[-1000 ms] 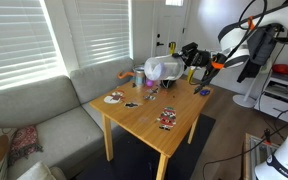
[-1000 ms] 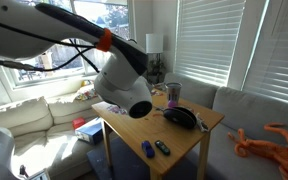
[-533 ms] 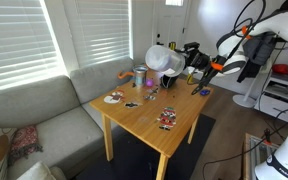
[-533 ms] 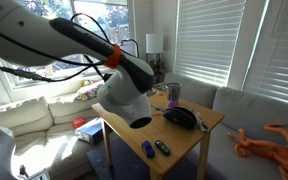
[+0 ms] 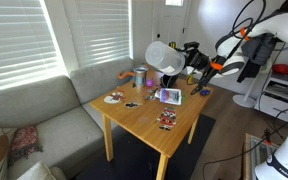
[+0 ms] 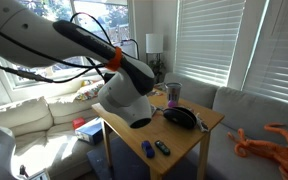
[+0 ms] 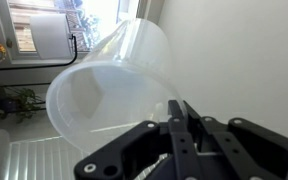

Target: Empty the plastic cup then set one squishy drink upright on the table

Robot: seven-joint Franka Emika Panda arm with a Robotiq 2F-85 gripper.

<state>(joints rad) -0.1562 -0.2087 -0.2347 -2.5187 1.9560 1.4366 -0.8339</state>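
My gripper (image 7: 179,112) is shut on the rim wall of the plastic cup (image 7: 114,85), a translucent whitish tumbler that looks empty inside. In an exterior view the cup (image 5: 162,55) is held tilted on its side above the far part of the light-wood table (image 5: 149,125), with the gripper (image 5: 184,62) at its right. A small purple and pale thing, probably the squishy drink (image 5: 169,96), lies on the table just below the cup. I cannot tell whether it is upright.
A silvery-blue cylinder stands at the table's far side. Flat packets (image 5: 114,98) (image 5: 167,118) lie on the top. A grey sofa (image 5: 44,115) is beside the table. My arm (image 6: 124,95) hides little of the table (image 6: 184,135).
The cup has risen and tipped further over the table. A purple and pale thing now lies on the table under it, where nothing lay before.
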